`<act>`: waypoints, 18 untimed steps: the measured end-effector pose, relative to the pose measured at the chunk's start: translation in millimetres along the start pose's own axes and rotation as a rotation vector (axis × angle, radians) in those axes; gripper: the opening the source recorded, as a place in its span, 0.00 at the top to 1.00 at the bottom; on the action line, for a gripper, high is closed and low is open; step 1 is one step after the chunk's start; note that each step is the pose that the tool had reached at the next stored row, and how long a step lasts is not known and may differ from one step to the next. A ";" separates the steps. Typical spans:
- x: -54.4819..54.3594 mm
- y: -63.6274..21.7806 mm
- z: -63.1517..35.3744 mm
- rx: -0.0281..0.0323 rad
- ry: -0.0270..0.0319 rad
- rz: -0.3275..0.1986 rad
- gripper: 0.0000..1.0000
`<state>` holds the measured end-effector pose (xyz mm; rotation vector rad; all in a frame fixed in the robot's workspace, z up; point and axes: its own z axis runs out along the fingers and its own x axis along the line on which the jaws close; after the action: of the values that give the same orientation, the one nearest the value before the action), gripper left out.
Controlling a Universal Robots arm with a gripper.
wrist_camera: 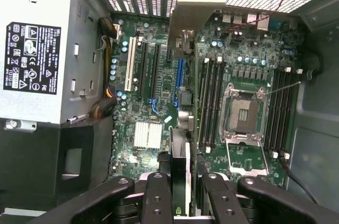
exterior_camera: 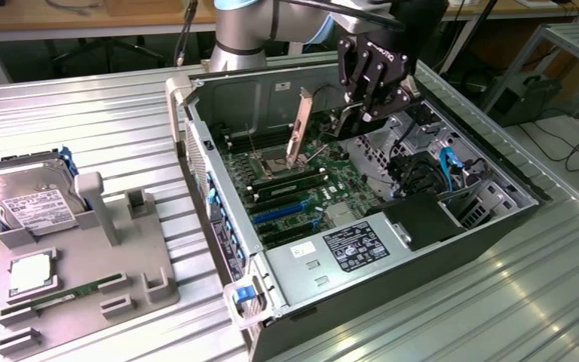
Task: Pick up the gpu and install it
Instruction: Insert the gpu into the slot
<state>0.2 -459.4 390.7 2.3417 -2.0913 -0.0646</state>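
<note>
An open computer case [exterior_camera: 370, 226] is seen lying on its side on the ribbed metal counter [exterior_camera: 99, 128], its side panel off and the motherboard [exterior_camera: 289, 185] exposed upward. The interior is bounded by the case walls on all sides; the power supply [exterior_camera: 355, 249] with its printed label fills the near end, and black drive bays with blue cables [exterior_camera: 451, 162] crowd the exterior view's right side. The most open room inside the case is found over the motherboard, between the empty CPU socket [wrist_camera: 242, 115] and the expansion slots [wrist_camera: 153, 70].

The gripper [exterior_camera: 365, 113] is held above the case's far half, over the motherboard. Its jaws are partly closed and are pinched on the gpu [exterior_camera: 298, 128], which is gripped along one edge. In the wrist view the fingers [wrist_camera: 159, 197] are seen on both sides of the card's thin edge [wrist_camera: 180, 176].

The gpu is held upright and on edge, clear of the board, so that only a narrow profile is presented; a pale bracket end and a green board edge can be made out. In the wrist view its light grey bracket [wrist_camera: 198, 1] reaches toward the rear slot grille.

On the exterior view's left, well apart from the case, a grey holder tray [exterior_camera: 78, 294] is set on the counter, carrying a hard drive [exterior_camera: 28, 200] with a white label, a CPU [exterior_camera: 30, 271] and a narrow green RAM stick [exterior_camera: 63, 298].
</note>
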 end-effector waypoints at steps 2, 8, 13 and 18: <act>0.1 -0.1 2.4 0.0000 0.0001 0.000 0.73; 0.2 -0.2 8.2 0.0000 0.0000 0.000 0.73; 0.4 -0.3 11.7 -0.0001 0.0001 0.000 0.73; 0.5 -0.5 16.9 -0.0001 0.0001 0.000 0.73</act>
<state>0.2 -459.4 373.8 2.3416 -2.0912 -0.0646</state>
